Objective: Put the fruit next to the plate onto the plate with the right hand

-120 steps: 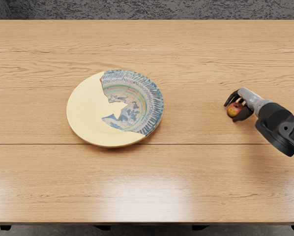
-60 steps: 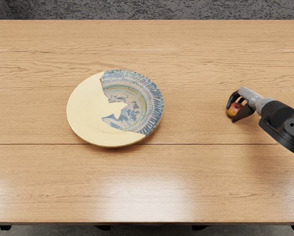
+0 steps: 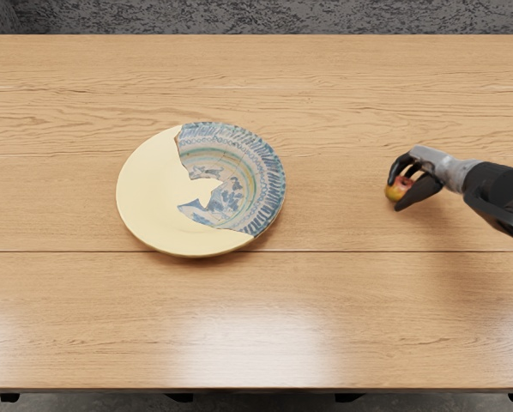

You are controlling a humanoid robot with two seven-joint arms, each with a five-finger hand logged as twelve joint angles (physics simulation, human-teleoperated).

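A small red-and-yellow fruit (image 3: 395,191) is at the right side of the wooden table, well apart from the plate. My right hand (image 3: 408,178) comes in from the right edge and its dark fingers are curled around the fruit, covering most of it. The round plate (image 3: 153,202) lies left of the table's middle; it is cream yellow with a blue patterned patch on its right half, and nothing rests on it. The left arm does not show.
The wooden table (image 3: 256,326) fills the view, with a dark floor strip past its far edge. A seam runs across the boards just below the plate.
The right forearm has swung up and out toward the right edge, and the hand has shifted slightly left with the fruit held in its fingers. The plate has not moved.
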